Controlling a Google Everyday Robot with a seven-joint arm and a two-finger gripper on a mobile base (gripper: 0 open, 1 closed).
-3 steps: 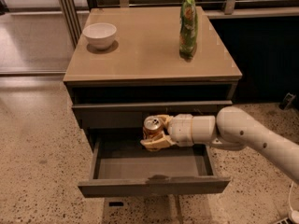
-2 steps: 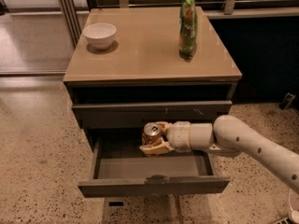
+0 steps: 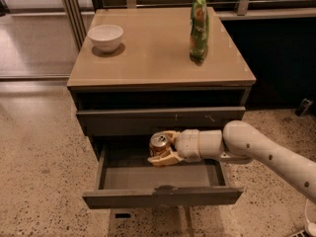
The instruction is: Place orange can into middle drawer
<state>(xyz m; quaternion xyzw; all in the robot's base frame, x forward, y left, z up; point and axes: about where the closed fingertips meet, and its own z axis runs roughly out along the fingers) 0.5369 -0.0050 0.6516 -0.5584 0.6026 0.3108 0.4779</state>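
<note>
The orange can [image 3: 159, 143], orange-brown with a silver pull-tab top, is upright in my gripper [image 3: 163, 147], whose fingers are shut around it. The white arm reaches in from the right. The can hangs inside the open middle drawer [image 3: 163, 195], over the back middle of its flat grey bottom, just below the shut drawer front above. I cannot tell whether the can touches the drawer bottom.
The shut drawer front [image 3: 160, 120] above bears small pale scratches. On the cabinet top [image 3: 148, 48] stand a white bowl [image 3: 105, 37] at the back left and a tall green snack bag [image 3: 199, 26] at the front right. Speckled floor surrounds the cabinet.
My gripper with the can has shifted slightly lower into the drawer. The drawer, bowl and bag have not moved.
</note>
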